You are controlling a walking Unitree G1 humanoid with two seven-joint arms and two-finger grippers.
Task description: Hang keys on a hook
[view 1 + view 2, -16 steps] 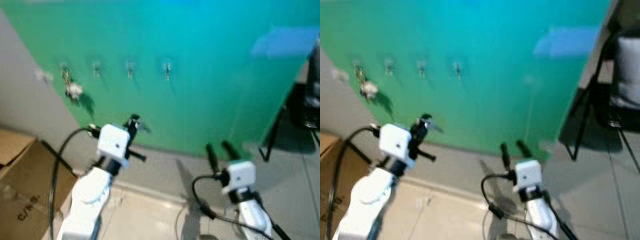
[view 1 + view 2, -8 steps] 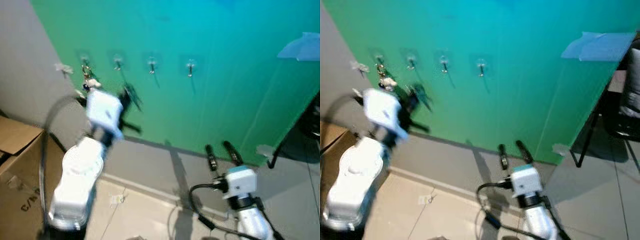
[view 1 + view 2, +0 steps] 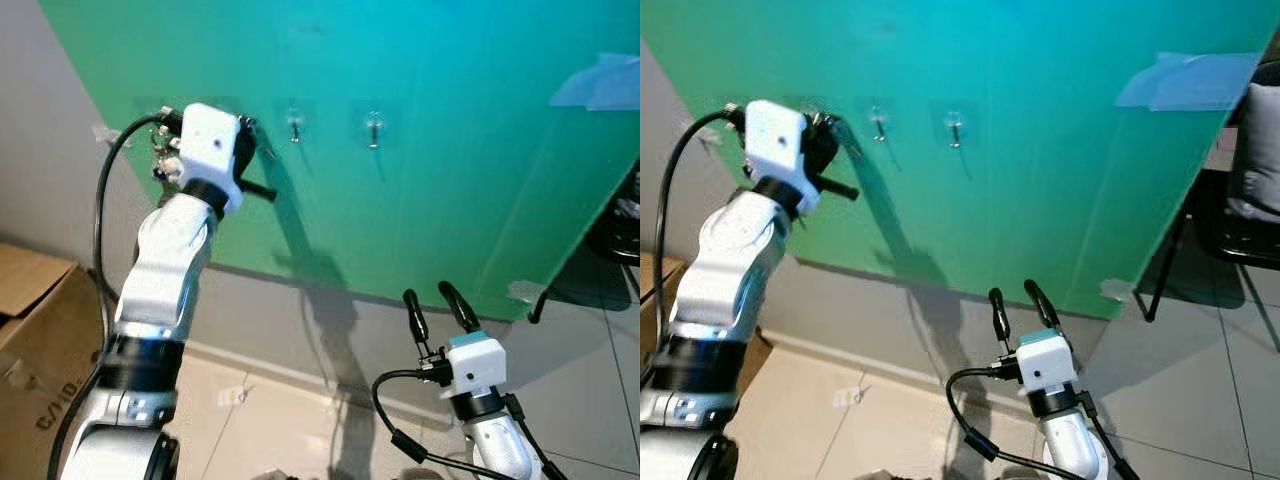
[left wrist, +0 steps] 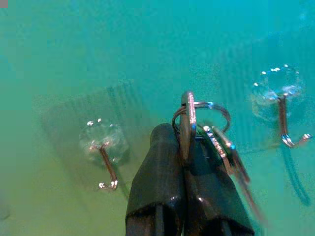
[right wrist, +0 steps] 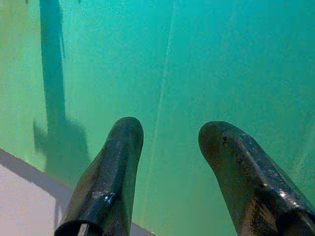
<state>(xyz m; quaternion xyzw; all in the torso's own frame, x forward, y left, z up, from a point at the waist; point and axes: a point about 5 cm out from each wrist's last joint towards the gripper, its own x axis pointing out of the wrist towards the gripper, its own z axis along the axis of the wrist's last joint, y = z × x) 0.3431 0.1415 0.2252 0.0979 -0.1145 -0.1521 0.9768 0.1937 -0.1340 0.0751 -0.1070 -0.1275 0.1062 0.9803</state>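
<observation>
Where it hung low a second ago, the left pincer point(image 4: 183, 147), clenched on the keys point(image 4: 216, 142), is now raised between two hooks point(image 4: 106, 164).

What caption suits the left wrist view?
Left end effector pinching a key ring between two clear wall hooks on a green board.

Green wall point(image 3: 450, 180), silver keys point(image 4: 216, 142), black-fingered left hand point(image 4: 183, 162).

The left pincer point(image 3: 250, 135) hides 1 hook; the keys' point(image 4: 224, 152) lower ends blur; the cardboard box point(image 3: 35, 330) is cut off.
</observation>
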